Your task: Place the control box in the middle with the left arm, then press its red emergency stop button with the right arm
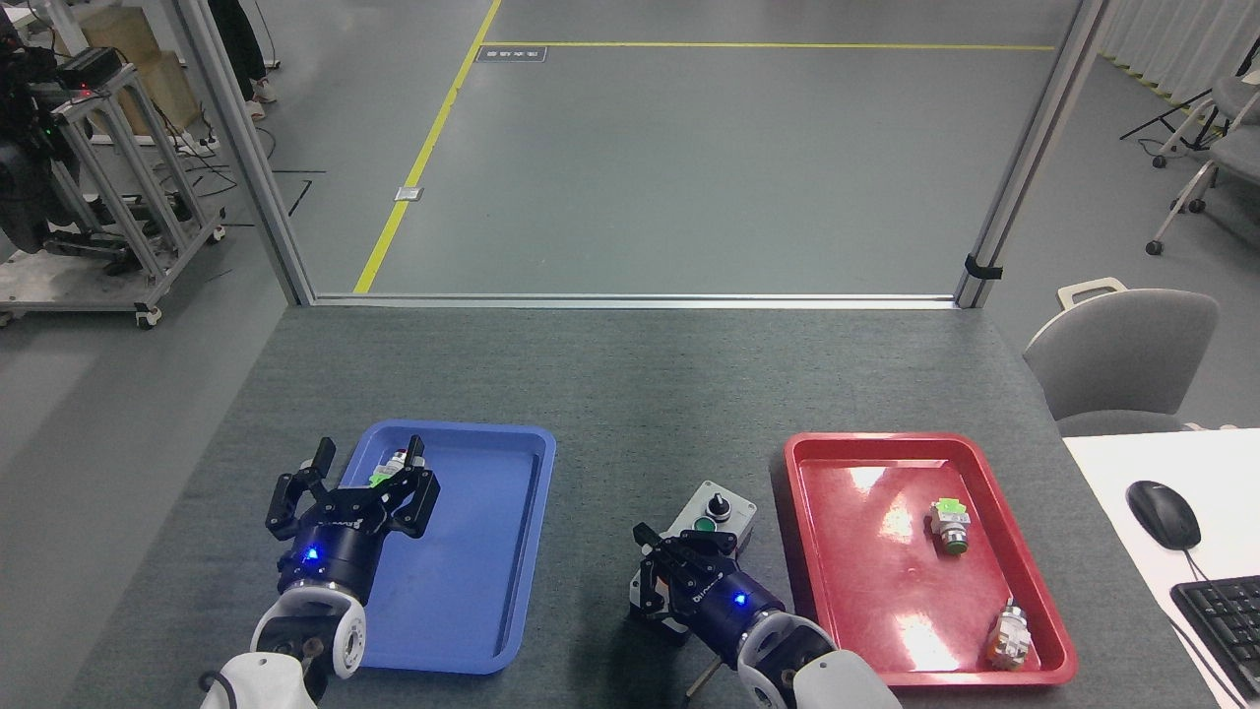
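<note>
Right claw [679,569] sits low over the near end of the control box [711,517], covering the spot where the big red mushroom button would be; that button is hidden under the black fingers, so contact cannot be confirmed. Whether these fingers are spread or pressed together I cannot tell, since they bunch darkly over the box top. Left claw [352,487] hovers over the far-left corner of the blue tray [472,591], fingers spread and holding nothing, well apart from the box.

Beyond the right claw, the far half of the box shows its green button [705,525] and black knob [720,507]. The box rests on the grey desk [630,394] between the two trays, a little nearer the red tray [1043,630] than the blue one, turned slightly askew.

As a judgement: the first part looks finished, as the box stands in the middle and the left arm is clear of it. The pressing step appears to be in hand, though whether the button has been pushed home cannot be read.

Farther out, a small tagged push-button part [394,465] lies at the far end of the blue tray, just behind the left claw, and two more [950,524] [1008,635] lie in the red tray.
</note>
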`<act>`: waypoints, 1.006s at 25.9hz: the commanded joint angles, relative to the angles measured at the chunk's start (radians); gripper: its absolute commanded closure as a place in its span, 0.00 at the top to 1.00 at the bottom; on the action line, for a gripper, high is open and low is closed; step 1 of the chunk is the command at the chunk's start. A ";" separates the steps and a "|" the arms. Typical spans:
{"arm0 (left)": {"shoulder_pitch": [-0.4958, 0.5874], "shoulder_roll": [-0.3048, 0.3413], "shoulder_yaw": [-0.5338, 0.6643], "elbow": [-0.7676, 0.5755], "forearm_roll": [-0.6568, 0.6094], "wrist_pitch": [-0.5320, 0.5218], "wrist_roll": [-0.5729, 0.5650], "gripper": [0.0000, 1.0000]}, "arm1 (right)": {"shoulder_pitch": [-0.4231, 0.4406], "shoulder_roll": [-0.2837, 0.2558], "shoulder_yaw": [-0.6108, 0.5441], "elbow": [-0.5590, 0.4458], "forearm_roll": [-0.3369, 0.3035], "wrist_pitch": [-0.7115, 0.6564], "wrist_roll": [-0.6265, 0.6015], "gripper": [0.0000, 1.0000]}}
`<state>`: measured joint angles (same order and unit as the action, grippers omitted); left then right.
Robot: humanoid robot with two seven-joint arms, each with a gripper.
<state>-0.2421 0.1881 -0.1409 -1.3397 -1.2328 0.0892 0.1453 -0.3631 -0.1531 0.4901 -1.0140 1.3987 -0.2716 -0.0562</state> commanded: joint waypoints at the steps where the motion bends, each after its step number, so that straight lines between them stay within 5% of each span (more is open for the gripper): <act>1: -0.016 0.001 0.000 0.002 0.001 0.000 -0.006 0.99 | 0.001 -0.002 -0.001 0.018 -0.001 0.000 -0.001 0.00; 13: -0.031 0.002 0.001 0.022 0.003 -0.002 -0.026 0.99 | -0.002 0.013 -0.005 0.092 -0.004 -0.001 -0.002 0.00; 14: -0.029 0.002 0.001 0.022 0.003 -0.002 -0.026 0.99 | -0.002 0.012 -0.010 0.081 -0.012 0.005 -0.002 0.24; 15: -0.029 0.002 0.001 0.022 0.003 -0.002 -0.026 0.99 | -0.003 0.012 -0.045 0.068 -0.026 0.020 -0.001 0.69; 16: -0.029 0.002 0.001 0.022 0.003 -0.002 -0.026 0.99 | -0.003 0.015 -0.116 0.054 -0.052 0.031 -0.001 1.00; 20: -0.022 0.002 0.001 0.014 0.004 -0.026 -0.021 0.99 | -0.010 0.069 -0.283 -0.015 -0.124 0.034 0.002 1.00; 26: 0.027 -0.003 -0.003 0.008 0.062 -0.132 0.000 0.99 | -0.022 0.047 -0.459 -0.089 -0.129 0.043 0.004 1.00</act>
<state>-0.2501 0.1887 -0.1416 -1.3292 -1.1965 0.0052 0.1370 -0.3794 -0.1015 0.1328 -1.0784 1.2747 -0.2272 -0.0540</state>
